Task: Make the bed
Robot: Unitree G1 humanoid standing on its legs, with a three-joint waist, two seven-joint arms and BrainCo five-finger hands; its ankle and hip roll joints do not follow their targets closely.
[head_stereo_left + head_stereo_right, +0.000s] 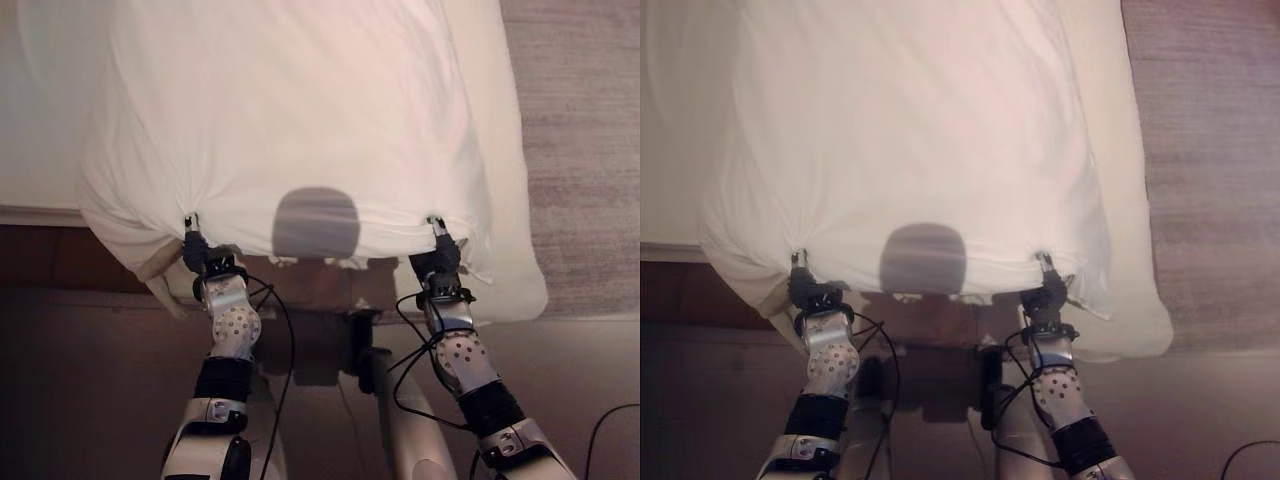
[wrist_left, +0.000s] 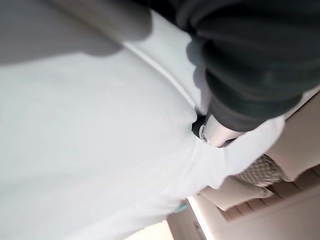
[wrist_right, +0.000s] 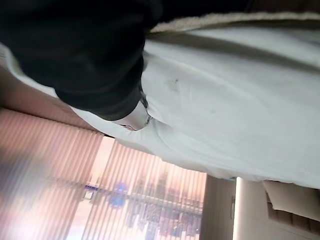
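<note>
Left eye view — a white duvet is lying spread over the bed, its near edge hanging just past the foot. The left hand is gripping that edge near one corner, the right hand near the other; the cloth is puckering into small gathers at each hold. The wide, level spacing is likely keeping the edge taut and square so the cover can be drawn evenly.

Right eye view — the same pairing is showing: both hands are holding at the same height on the hem, well apart. Striped carpet is running along the bed's right side.

Left wrist view — the fingers are curling into the white cloth and pinching a fold of it, with fabric stretching away from the pinch.

Right wrist view — the fingers are likewise closing on a bunched fold of the duvet, the cloth pulling tight from the grip. Vertical blinds are showing beyond.

Judgement: the spreading step is in hand, and the near edge is not yet laid flat.
</note>
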